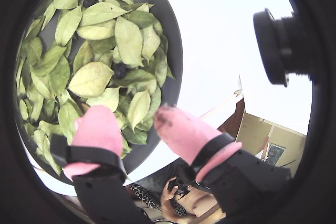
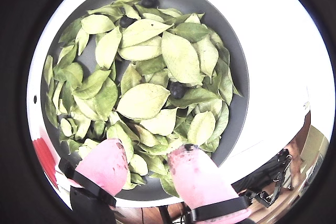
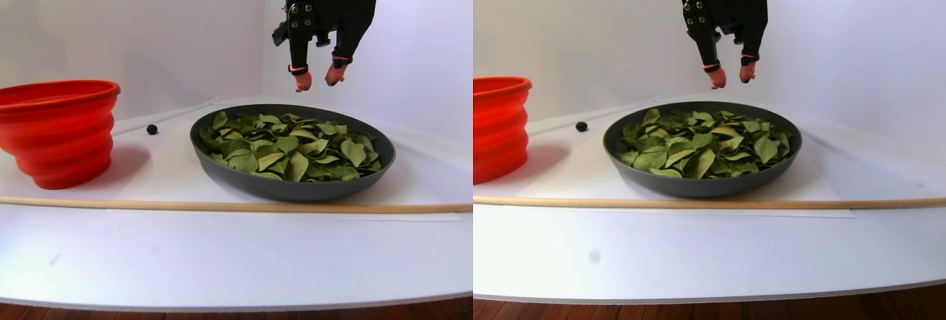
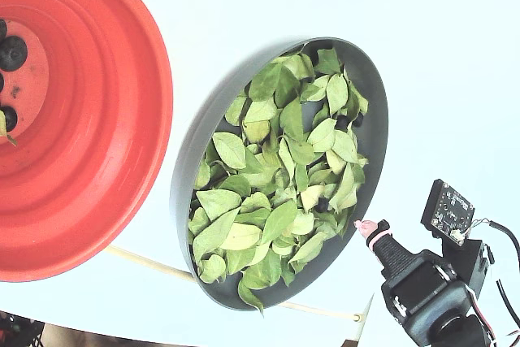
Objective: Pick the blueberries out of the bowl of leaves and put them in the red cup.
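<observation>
Hovering above the bowl's (image 3: 292,187) rim, my gripper (image 2: 152,163) is spread wide and empty. One of the blueberries (image 2: 176,89) peeks between the leaves (image 2: 142,100) mid-bowl. Small, round, soft, likely to roll: I'd pinch its sides gently, nudging the light leaves aside.

One dark grey bowl (image 4: 370,95) and one red cup (image 4: 122,119) are seen on the white table (image 3: 222,253). Three blueberries (image 2: 177,89) are counted among the leaves (image 2: 142,100) in a wrist view, four more on the cup's red bottom, and one loose near the table's far edge. The leaves are too many to be counted. One wooden rod (image 3: 222,205) is seen.
</observation>
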Action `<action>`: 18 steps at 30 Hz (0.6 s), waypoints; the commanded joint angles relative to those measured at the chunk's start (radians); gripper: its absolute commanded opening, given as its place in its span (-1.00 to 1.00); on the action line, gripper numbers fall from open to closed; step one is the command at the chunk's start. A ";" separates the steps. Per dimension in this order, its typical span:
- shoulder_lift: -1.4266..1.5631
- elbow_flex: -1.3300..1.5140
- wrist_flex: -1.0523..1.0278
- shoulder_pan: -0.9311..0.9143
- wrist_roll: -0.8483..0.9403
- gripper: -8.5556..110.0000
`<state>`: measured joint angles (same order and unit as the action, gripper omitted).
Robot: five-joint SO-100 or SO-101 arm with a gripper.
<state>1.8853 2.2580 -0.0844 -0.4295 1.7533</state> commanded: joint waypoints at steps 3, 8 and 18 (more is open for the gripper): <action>-0.021 -0.078 0.032 -0.034 -0.002 -0.61; -0.084 -0.098 0.078 -0.043 0.000 -0.61; -0.158 -0.132 0.123 -0.064 0.009 -0.61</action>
<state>1.7119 2.1905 0.0199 -0.4602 1.7533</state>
